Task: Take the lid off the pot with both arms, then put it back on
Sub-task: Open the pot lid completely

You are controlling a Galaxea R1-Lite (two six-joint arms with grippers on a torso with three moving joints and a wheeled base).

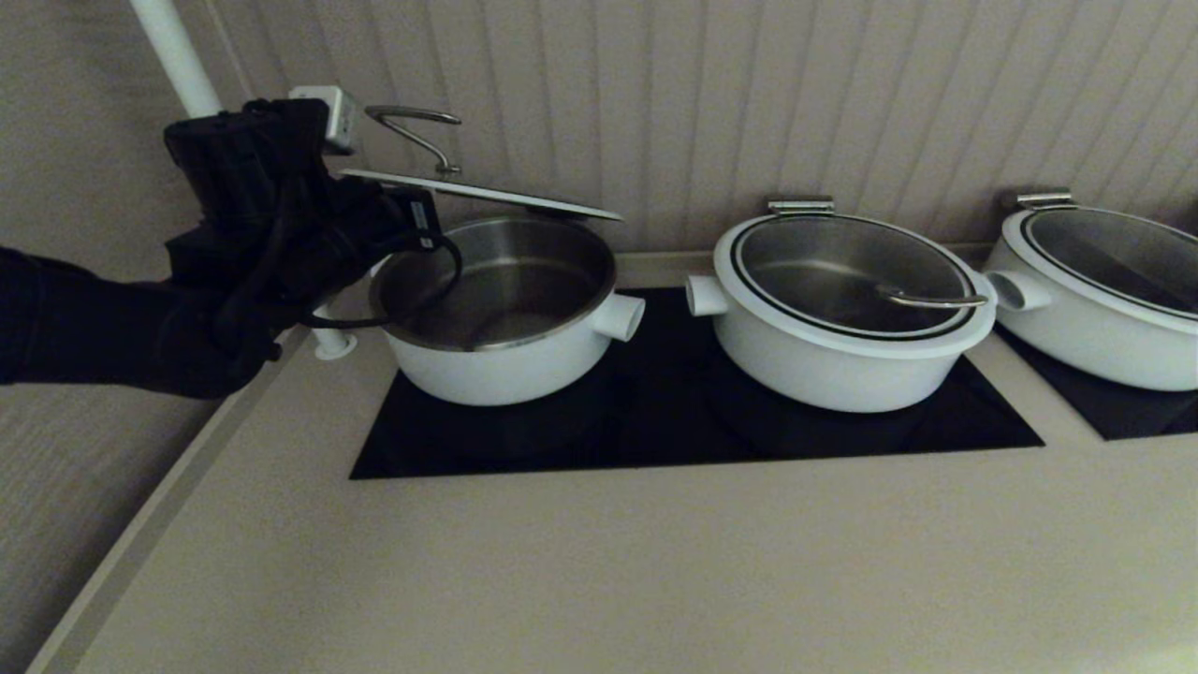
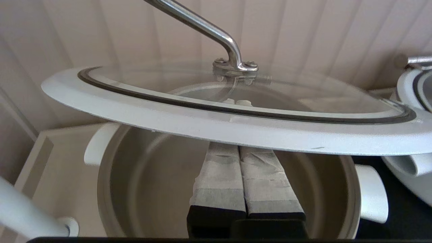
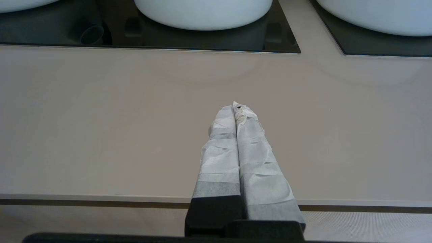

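Up at the far left of the counter [image 1: 599, 580], the left gripper [image 2: 236, 148] sits under the raised lid [image 1: 468, 192], its two taped fingers [image 2: 219, 175] pressed flat against each other with no gap between them. They reach beneath the lid's white rim [image 2: 236, 130], and their tips show through the glass beyond that rim, but whether they actually bear on its underside cannot be told from the left wrist view. The lid itself is off the pot [image 1: 505, 309]: in the head view it hangs tilted above the pot's opening, its left edge higher and close against the black body of the left arm [image 1: 253, 243], its right edge sloping down toward the pot's far rim. Its curved metal handle [image 1: 416, 131] stands up from the glass, untouched by either gripper. The pot, white outside and bare steel inside, rests on the left part of the black cooktop [image 1: 693, 412], with a second lidded pot [image 1: 842, 309] just beside it and a third pot [image 1: 1104, 290] further right on another dark panel. Meanwhile the right gripper [image 3: 238, 108] is well apart from all the pots, out over the bare counter near its front edge, its wrapped fingers likewise closed tip to tip and holding nothing.
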